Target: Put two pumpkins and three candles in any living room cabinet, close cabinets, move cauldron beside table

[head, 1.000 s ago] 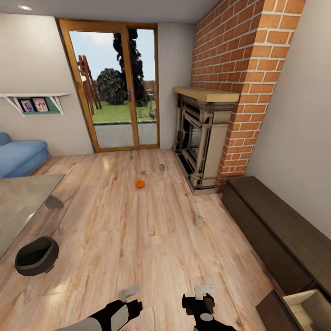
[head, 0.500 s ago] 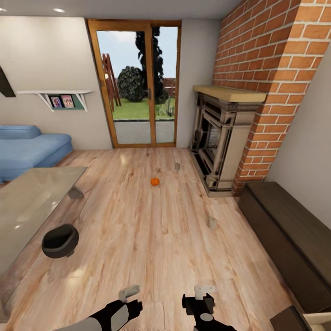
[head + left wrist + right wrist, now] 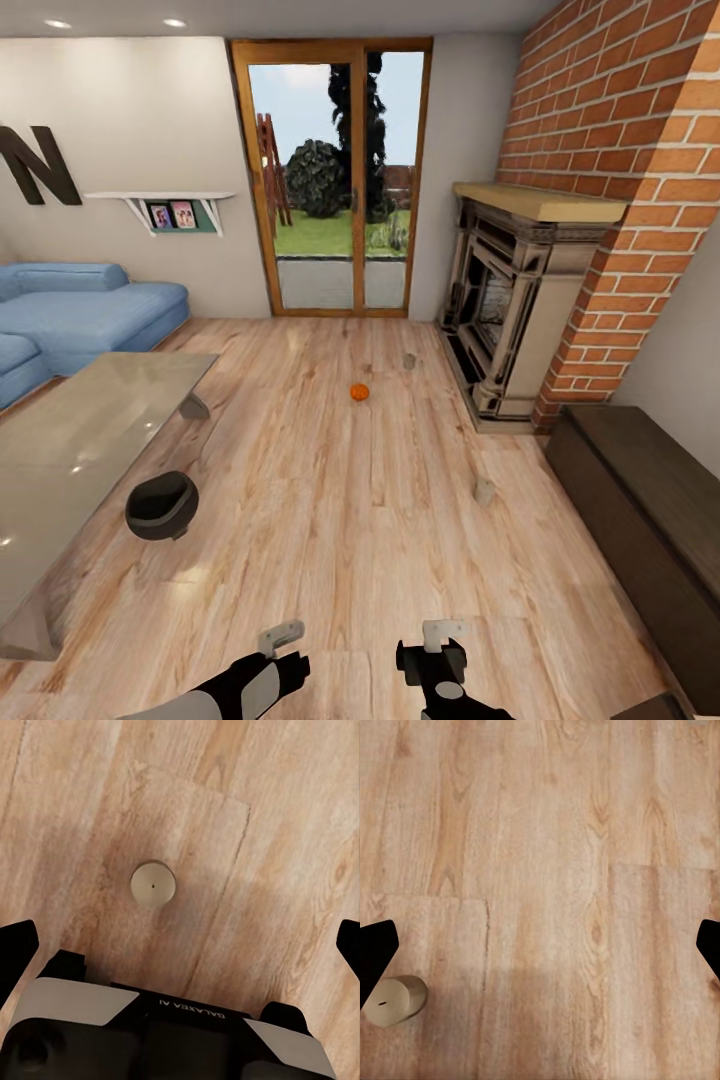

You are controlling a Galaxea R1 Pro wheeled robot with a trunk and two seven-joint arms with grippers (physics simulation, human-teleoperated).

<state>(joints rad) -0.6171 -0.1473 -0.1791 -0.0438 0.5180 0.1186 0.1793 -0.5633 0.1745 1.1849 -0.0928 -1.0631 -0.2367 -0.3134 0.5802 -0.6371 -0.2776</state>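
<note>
We stand on the light wood plank floor [image 3: 330, 520] of the living room, both arms low at the near edge of the head view. Our left end effector [image 3: 281, 636] and right end effector [image 3: 443, 630] hang above the planks, each with its fingers spread wide and holding nothing. One candle [image 3: 153, 884] stands upright on the floor directly under the left end effector, between its fingertips and touching neither. A pumpkin [image 3: 359, 391] sits far ahead in mid-floor, with a second candle [image 3: 408, 361] just beyond it to the right and a third candle [image 3: 484, 490] nearer, toward the dark cabinet [image 3: 640, 520] along the right wall. The black cauldron [image 3: 161, 505] rests on the floor just beside the coffee table [image 3: 70, 450] at left.
</note>
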